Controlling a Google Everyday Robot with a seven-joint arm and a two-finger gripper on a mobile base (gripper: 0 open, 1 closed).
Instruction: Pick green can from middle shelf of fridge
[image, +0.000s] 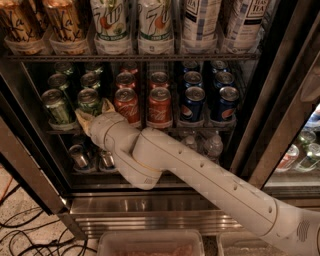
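Note:
The fridge (150, 207) stands open in front of me. Its middle shelf (200, 128) holds lanes of cans. Green cans stand in the two left lanes, one at the front left (56, 106) and one to its right (89, 101), with more behind them. My gripper (94, 113) is at the base of the second green can, at the shelf's front rail, and my white arm (200, 170) reaches in from the lower right. My wrist hides the can's lower part.
Red Coca-Cola cans (159, 106) and blue Pepsi cans (192, 103) stand right of the green ones. Tall cans (110, 25) fill the rack above and small water bottles (212, 145) the rack below. A clear bin (150, 245) sits on the floor and cables (25, 240) lie at the left.

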